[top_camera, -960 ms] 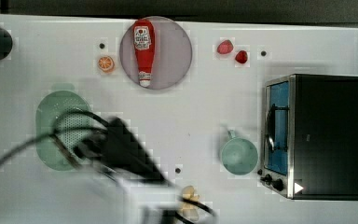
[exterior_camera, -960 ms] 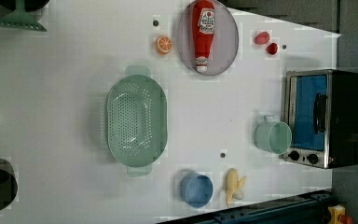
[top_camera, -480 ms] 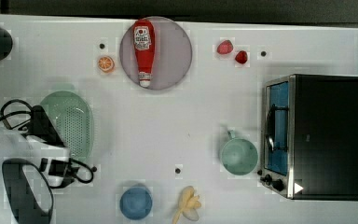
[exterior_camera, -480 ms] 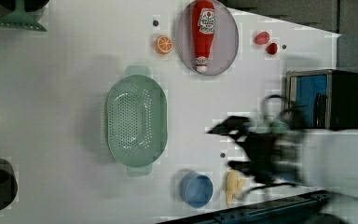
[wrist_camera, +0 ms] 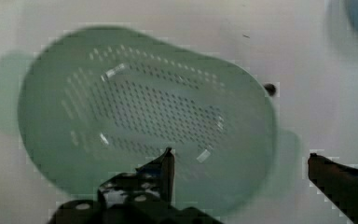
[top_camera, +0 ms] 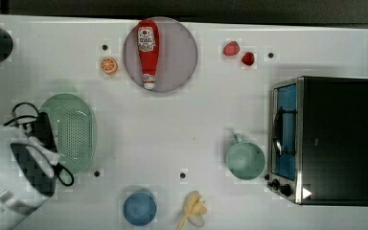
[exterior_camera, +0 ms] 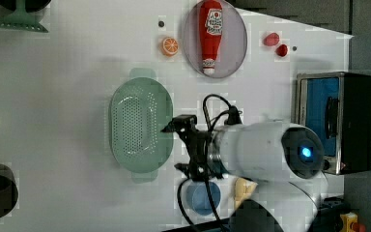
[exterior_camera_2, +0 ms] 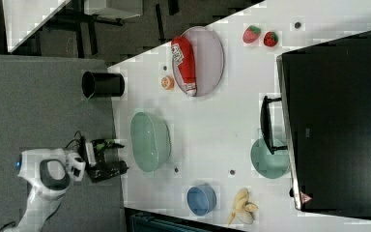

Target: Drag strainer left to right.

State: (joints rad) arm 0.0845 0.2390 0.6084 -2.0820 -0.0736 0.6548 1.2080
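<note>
Since the earlier frames we had swung our arm across the surface (top_camera: 182, 129), bringing our end effector (exterior_camera: 183, 147) to the long side of the strainer (exterior_camera: 140, 125) that lies toward the left view's right. Its fingers (wrist_camera: 163, 170) stood spread wide with nothing between them; in the wrist view one finger hung over the strainer's rim and the other (wrist_camera: 340, 179) outside it. The strainer (top_camera: 74, 132) had kept its place, resting flat on the top view's left part of the surface, well apart from the mint-green mug (top_camera: 245, 160) and the toaster oven (top_camera: 321, 139) at the top view's right. A blue bowl (top_camera: 139, 207) and a banana (top_camera: 193, 210) lay along the top view's lower edge.
</note>
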